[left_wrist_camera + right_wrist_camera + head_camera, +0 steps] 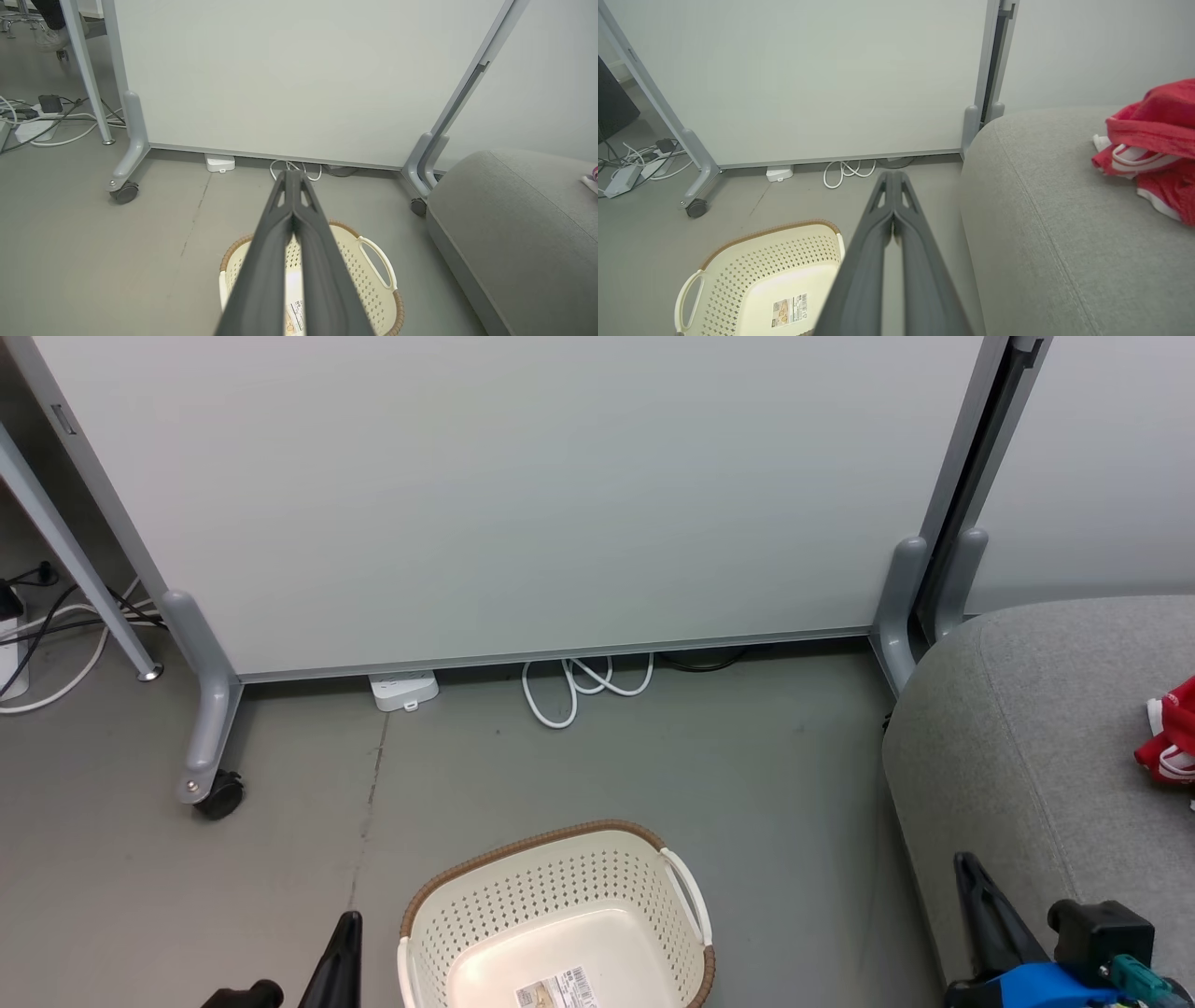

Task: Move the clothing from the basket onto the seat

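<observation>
Basket (523, 847) sits upright on the floor (140, 896) between the two arms, just beside the rounded corner of the seat (1027, 728). My guess is it's parked there to keep the carry short. Inside there's a bare cream bottom and the label sticker (557, 987), with no fabric in the part I can see. The near end is cut off in the head view. The right wrist view covers most of the bottom (784, 252) and shows the same.

Clothing (1172, 737) is on the seat top, far side from the basket and well back from the edge. It's a bunched red heap with white stripes (1153, 140), partly out of frame, so I can't tell how many pieces it is. Nothing hangs over the seat edge that I can see.

Left gripper (293, 177) has its fingers pressed together with nothing between them. It hovers just left of the basket, aimed past it at the white partition panel (523, 495). Right gripper (893, 176) is the same, closed on nothing, at the edge of the seat. In the head view both sit low at the frame corners, left (344, 943) and right (976, 896), touching neither basket nor seat. That reads as a parked, hands-off pose.

Judgement: transfer looks complete.

Power strip (403, 691) and coiled white cable (583, 686) lie under the partition, well clear of the work.
</observation>
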Available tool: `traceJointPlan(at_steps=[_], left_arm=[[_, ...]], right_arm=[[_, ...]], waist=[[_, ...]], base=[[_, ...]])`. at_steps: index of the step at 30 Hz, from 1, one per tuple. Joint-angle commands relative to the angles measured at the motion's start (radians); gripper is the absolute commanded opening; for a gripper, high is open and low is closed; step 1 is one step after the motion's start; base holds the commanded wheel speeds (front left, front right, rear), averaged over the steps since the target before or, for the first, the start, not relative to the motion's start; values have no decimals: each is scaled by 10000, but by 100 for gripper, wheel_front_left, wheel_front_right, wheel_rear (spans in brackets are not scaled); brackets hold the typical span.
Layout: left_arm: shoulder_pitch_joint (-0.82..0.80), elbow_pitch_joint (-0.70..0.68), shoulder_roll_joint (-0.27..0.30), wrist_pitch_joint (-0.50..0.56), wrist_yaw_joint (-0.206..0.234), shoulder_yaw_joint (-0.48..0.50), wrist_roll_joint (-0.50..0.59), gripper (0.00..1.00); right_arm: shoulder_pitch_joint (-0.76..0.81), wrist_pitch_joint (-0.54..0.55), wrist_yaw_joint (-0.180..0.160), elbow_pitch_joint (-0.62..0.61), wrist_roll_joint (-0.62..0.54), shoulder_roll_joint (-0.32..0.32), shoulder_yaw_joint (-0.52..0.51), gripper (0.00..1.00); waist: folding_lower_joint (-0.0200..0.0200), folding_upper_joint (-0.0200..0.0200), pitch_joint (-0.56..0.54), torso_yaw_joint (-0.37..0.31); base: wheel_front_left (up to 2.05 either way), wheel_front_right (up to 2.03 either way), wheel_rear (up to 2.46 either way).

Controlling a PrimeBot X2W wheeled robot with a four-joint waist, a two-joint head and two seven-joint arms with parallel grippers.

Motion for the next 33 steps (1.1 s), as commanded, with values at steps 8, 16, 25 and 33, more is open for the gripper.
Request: traceJointPlan(at_steps=[8,16,25,33], left_arm=[[385,594,-57,19,0,-7,-24,0],[590,1005,-161,159,-2,63,-526,0],[369,709,-128,600,-8,290,-2126,0],[194,471,-100,953,-13,472,-3412,0]], right_arm=[[38,2,0,694,28,25,5,0],[-28,38,0,1309,658,33,-8,0],[-285,151,-1,1361,2488,28,-53,0],[-493,243,-2,1405,3959,24,-89,0]], waist=[[0,0,-1,-4],[0,0,3,-21],[0,0,19,-66],[0,0,34,-107]], base=[[0,0,0],[0,0,0],[0,0,0],[0,0,0]])
